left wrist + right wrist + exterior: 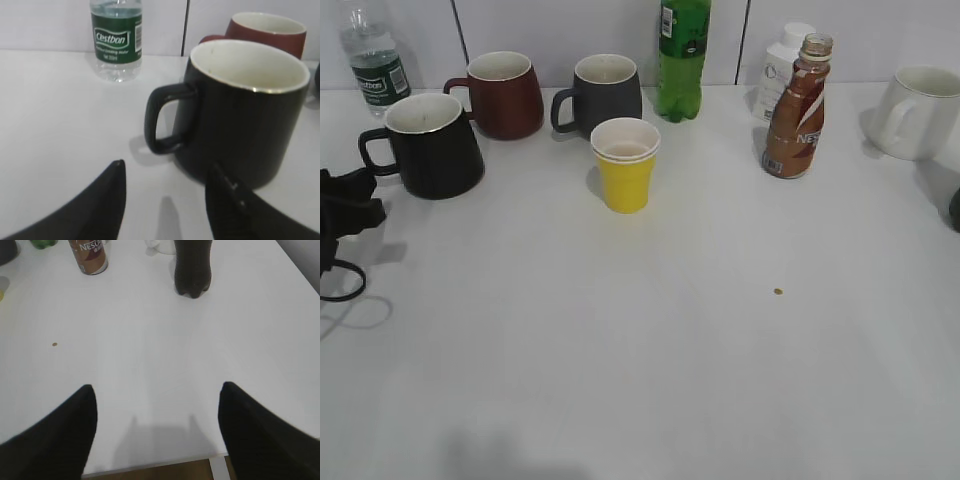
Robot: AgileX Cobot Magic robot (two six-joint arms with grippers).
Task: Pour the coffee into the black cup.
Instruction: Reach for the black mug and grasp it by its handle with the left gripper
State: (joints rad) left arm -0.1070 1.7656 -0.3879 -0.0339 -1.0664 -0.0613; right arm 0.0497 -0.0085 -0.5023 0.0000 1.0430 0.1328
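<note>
Left claw (165, 200) open near the black cup (245, 110); right claw (155, 425) open, empty. Nescafe coffee bottle (797, 110) is uncapped (spill risk): a clumsy grab could tip it.

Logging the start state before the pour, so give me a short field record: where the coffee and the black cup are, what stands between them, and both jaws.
coffee: Nescafe bottle, upright, cap off, right of centre, untouched
black cup: black cup, upright, far left, handle pointing left
between them: yellow paper cup, dark grey mug, green bottle
left gripper: left gripper, jaws open, just short of the black cup's handle, holding nothing
right gripper: right gripper, jaws open over bare table, empty
</note>
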